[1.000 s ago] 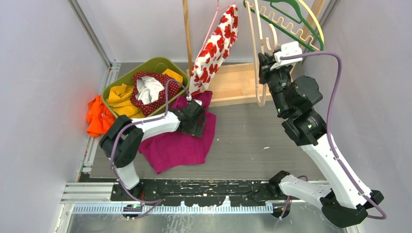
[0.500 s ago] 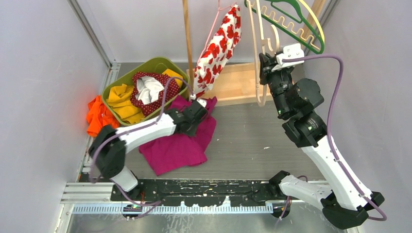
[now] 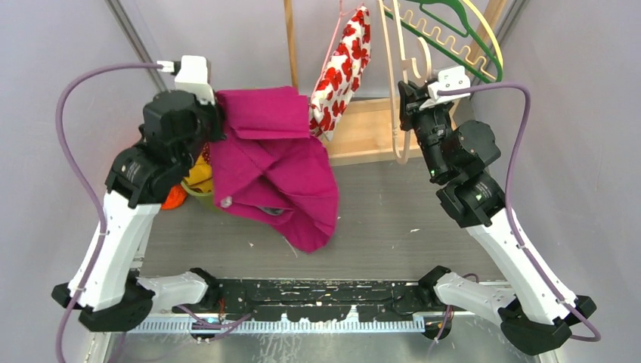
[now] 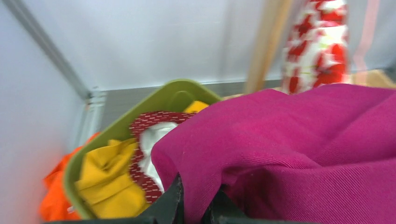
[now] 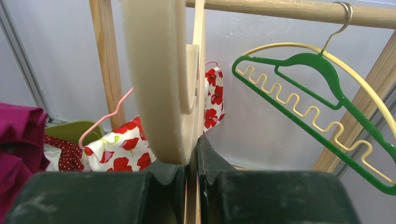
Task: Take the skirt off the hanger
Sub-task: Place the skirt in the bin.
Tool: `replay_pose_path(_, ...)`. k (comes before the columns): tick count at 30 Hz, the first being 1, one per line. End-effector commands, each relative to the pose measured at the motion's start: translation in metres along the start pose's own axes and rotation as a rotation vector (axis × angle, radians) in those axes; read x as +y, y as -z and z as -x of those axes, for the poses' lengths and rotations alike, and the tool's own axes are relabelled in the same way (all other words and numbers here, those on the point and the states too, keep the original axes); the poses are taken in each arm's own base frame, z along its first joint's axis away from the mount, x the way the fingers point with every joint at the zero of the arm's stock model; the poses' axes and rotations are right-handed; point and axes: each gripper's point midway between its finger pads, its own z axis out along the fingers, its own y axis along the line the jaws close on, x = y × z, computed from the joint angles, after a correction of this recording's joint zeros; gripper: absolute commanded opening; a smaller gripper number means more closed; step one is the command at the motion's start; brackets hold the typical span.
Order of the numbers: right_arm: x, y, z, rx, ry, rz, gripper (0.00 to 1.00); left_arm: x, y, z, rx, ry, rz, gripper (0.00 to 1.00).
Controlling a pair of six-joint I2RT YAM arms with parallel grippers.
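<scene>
The table point(image 3: 401, 219) was a grey sheet with a wooden rack point(image 5: 280, 11) along its far edge. The magenta skirt point(image 3: 276, 170) hung in the air over the far-left part of the table, well apart from the cream hanger point(image 5: 159, 79), and its lowest corner drooped toward the table's middle. I could not tell whether that corner touched the surface. The left gripper point(image 4: 196, 207) was raised near the far-left corner, its jaws pinched shut on a fold of the skirt. The right gripper point(image 5: 191, 163) had its jaws clamped on the cream hanger by the rack, and that hanger was bare. A green bin point(image 4: 154, 105) of clothes sat at the far-left corner, partly behind the skirt. A poppy-print garment point(image 3: 340, 68) hung on a pink hanger point(image 5: 100, 123), and a green hanger point(image 5: 303, 70) hung from the rail.
</scene>
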Motion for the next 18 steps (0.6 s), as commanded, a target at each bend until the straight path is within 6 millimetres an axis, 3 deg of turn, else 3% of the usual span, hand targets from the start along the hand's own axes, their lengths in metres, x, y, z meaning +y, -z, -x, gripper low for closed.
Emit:
replay_pose_path(1, -0.002, -0.002, 0.033, -0.103, -0.045, -0.003, 0.01, 0.045, -0.015, 0.038, -0.058, -0.057, 0.125, 0.0)
replay_pose_path(5, -0.002, -0.004, 0.039, -0.111, -0.043, -0.003, 0.01, 0.079, -0.007, 0.12, -0.245, -0.046, 0.221, 0.0)
replay_pose_path(10, -0.003, -0.007, 0.048, -0.129, -0.032, -0.009, 0.01, 0.09, 0.027, 0.205, -0.483, -0.032, 0.249, 0.0)
replay_pose_path(13, -0.004, -0.008, 0.051, -0.135, -0.023, -0.01, 0.01, 0.094, 0.049, 0.234, -0.612, -0.01, 0.26, 0.0)
replay_pose_path(14, -0.004, -0.009, 0.052, -0.137, -0.019, -0.011, 0.01, 0.099, 0.066, 0.243, -0.665, 0.001, 0.278, 0.0)
replay_pose_path(16, -0.005, -0.009, 0.052, -0.135, -0.013, -0.012, 0.01, 0.108, 0.083, 0.252, -0.742, 0.008, 0.322, 0.0)
replay_pose_path(18, -0.005, -0.009, 0.05, -0.132, -0.01, -0.014, 0.01, 0.118, 0.084, 0.25, -0.764, 0.003, 0.383, 0.0)
